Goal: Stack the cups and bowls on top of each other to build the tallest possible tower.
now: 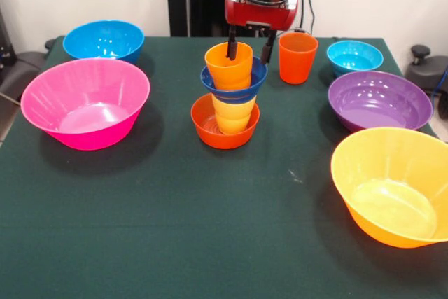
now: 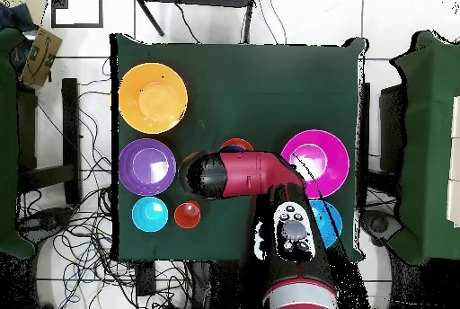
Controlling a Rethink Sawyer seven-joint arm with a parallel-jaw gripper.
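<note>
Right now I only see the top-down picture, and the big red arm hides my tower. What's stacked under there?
Observer: Four pieces. There's a small orange-red bowl at the bottom, then a yellow cup, a dark blue bowl and a light orange cup on top.
Operator: Is the pincer holding the top cup?
Observer: No. The pincer is open, with one finger inside the light orange cup and the other outside its rim.
Operator: Is my tower tipping?
Observer: From the front it looks upright.
</note>
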